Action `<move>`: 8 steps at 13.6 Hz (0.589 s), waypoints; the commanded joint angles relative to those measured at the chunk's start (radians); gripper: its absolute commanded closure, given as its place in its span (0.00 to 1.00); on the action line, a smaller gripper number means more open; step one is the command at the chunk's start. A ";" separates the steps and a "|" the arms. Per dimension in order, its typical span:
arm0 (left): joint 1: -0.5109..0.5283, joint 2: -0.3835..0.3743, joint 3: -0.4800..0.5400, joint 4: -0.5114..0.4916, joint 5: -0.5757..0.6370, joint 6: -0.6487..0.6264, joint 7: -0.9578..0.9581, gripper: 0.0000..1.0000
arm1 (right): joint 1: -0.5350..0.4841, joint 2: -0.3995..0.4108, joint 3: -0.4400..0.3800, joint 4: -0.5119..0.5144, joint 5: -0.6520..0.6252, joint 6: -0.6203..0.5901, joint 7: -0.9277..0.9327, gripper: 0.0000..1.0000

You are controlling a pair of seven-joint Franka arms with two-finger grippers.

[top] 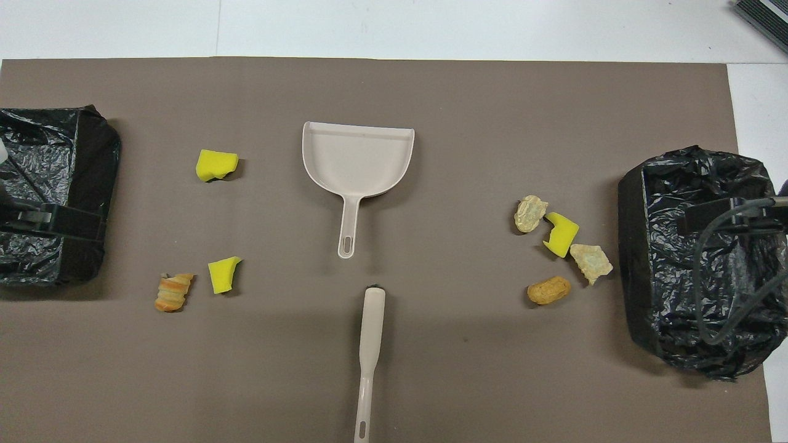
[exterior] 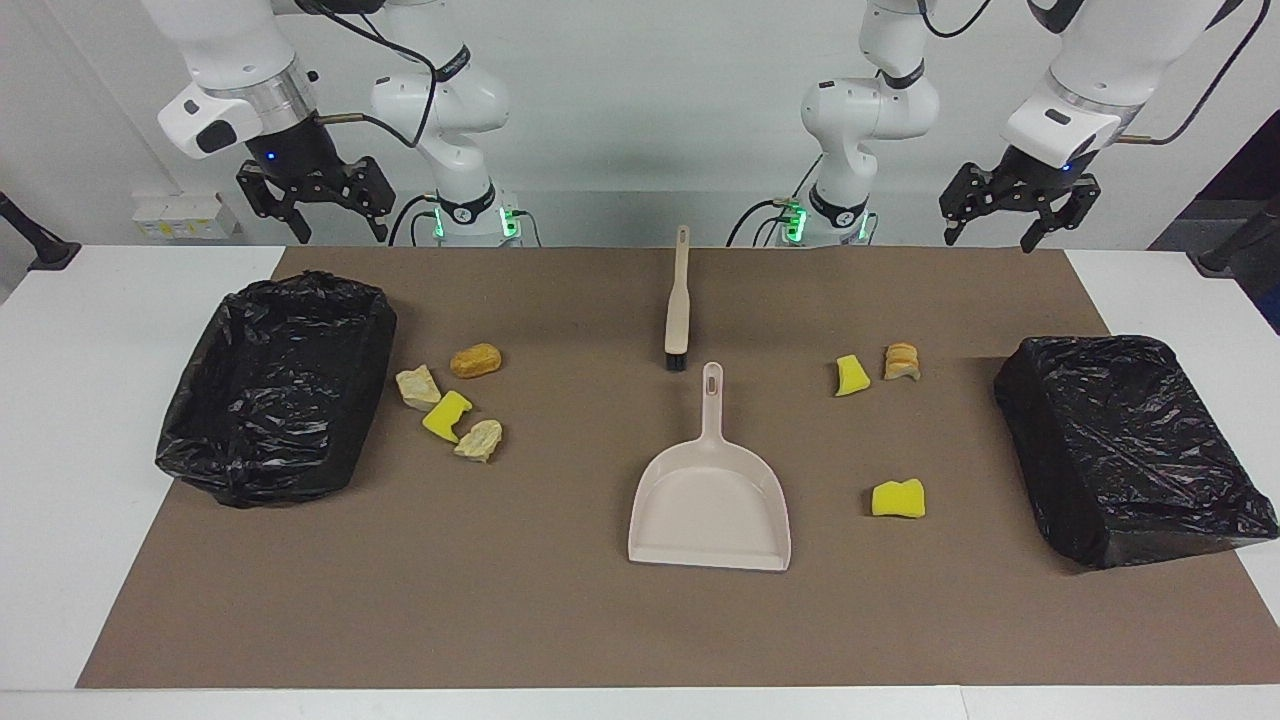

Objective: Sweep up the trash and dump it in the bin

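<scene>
The trash lies in two groups on the brown mat. An orange lump, two beige lumps and a yellow sponge chunk sit beside the black-lined bin at the right arm's end. Two yellow chunks and a bread lump lie toward the other black-lined bin at the left arm's end. A beige dustpan lies mid-mat, its handle toward the robots, in line with the brush. My right gripper and left gripper hang open and empty high above the black-lined bins.
The brown mat covers most of the white table. Black cables run from both wrists, and those of the right arm hang over the bin at its end. A small white box sits near the right arm's base.
</scene>
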 commanded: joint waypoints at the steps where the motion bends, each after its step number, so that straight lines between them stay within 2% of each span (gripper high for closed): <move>1: 0.005 -0.014 -0.006 -0.003 0.006 -0.011 0.003 0.00 | -0.009 0.001 0.000 0.007 0.016 -0.009 -0.031 0.00; 8: -0.002 -0.027 -0.011 -0.032 -0.011 -0.003 0.019 0.00 | -0.008 -0.005 0.002 0.001 0.015 -0.016 -0.031 0.00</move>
